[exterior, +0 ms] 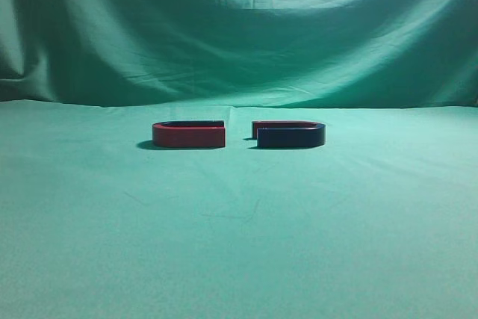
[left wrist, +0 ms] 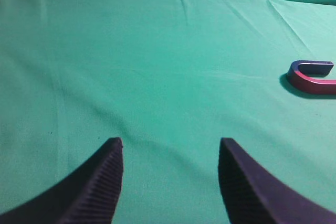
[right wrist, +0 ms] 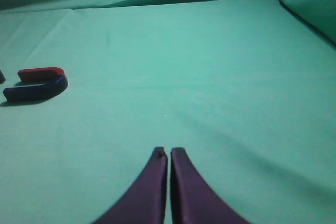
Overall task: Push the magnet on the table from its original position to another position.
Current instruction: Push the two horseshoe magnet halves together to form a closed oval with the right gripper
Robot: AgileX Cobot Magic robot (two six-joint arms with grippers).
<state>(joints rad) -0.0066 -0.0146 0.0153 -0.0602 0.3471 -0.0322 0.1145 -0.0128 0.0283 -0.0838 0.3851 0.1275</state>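
Magnet (exterior: 291, 137): flat horseshoe, dark front arm, red rear arm mostly hidden behind it; lies just right of frame centre in the exterior view, open end toward the left. In the right wrist view it sits at the left edge (right wrist: 35, 84), whole, with a dark scrap of something cut off by the frame beside it.

Second magnet (exterior: 189, 134): red front arm, dark rear arm seen only as a thin top edge; just left of centre, near the first, the 2 open ends facing, a gap between. In the left wrist view (left wrist: 313, 77) it is cut off at the right edge.

Table (exterior: 239, 244): wrinkled green cloth, running up into a draped backdrop (exterior: 239, 28).

Left gripper (left wrist: 170, 182): lower frame, fingers spread wide over bare cloth, bases cut off.

Right gripper (right wrist: 169, 182): lower centre, fingers pressed together, holding nothing.

Neither gripper shows in the exterior view.

Writing, brands: none readable.
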